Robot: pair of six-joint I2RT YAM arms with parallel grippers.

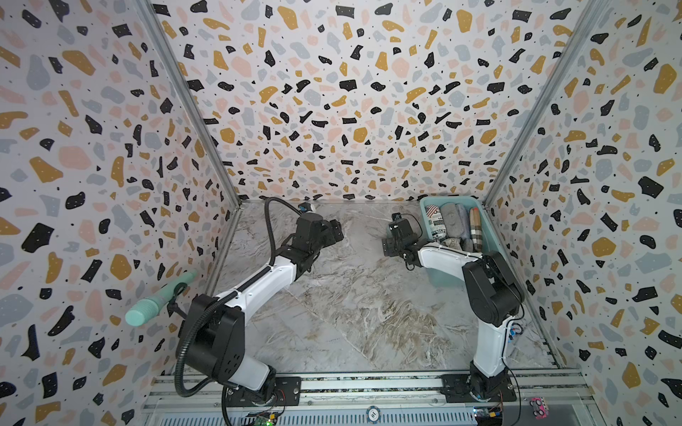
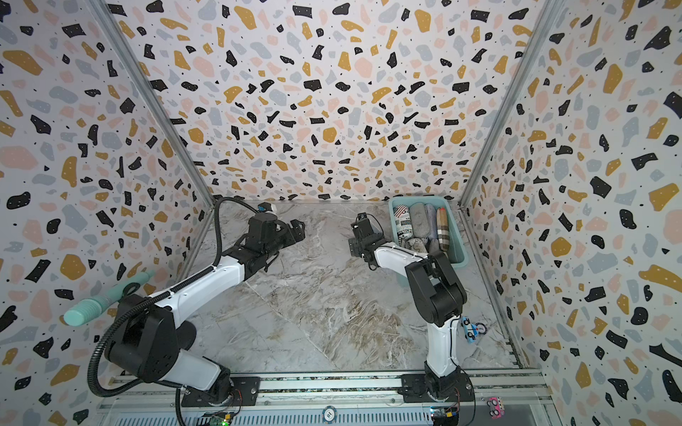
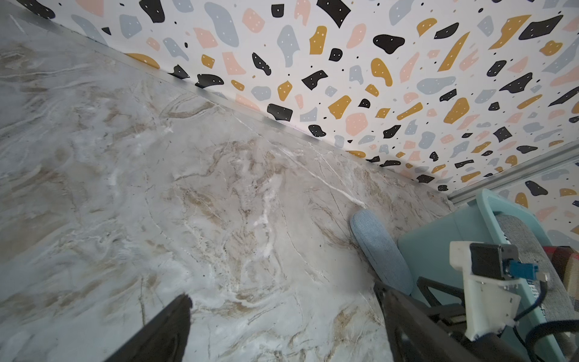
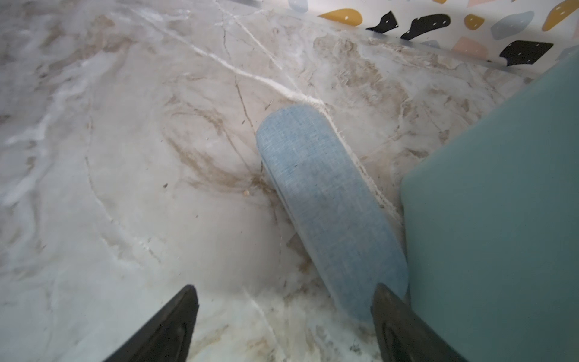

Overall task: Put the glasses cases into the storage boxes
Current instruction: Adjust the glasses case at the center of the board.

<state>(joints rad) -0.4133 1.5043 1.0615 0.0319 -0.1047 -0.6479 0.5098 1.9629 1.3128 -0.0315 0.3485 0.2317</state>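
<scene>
A teal storage box (image 1: 489,230) (image 2: 455,236) stands at the table's back right corner. In it lie several glasses cases, among them a newspaper-print case (image 1: 435,221), a grey case (image 1: 451,221) and a brown plaid case (image 1: 476,228). A blue case (image 4: 329,203) (image 3: 379,250) lies flat on the table against the box's outer wall (image 4: 501,203); the right arm hides it in both top views. My right gripper (image 4: 285,287) (image 1: 387,247) hangs open just above this case's near end, one finger beside it. My left gripper (image 3: 282,293) (image 1: 337,230) is open over bare table, holding nothing.
A mint-green ribbed cylinder (image 1: 158,298) on a black stand sticks out from the left wall near the left arm's base. Small toys (image 2: 470,328) lie by the right arm's lower link. Patterned walls close in three sides of the marble table (image 1: 350,295).
</scene>
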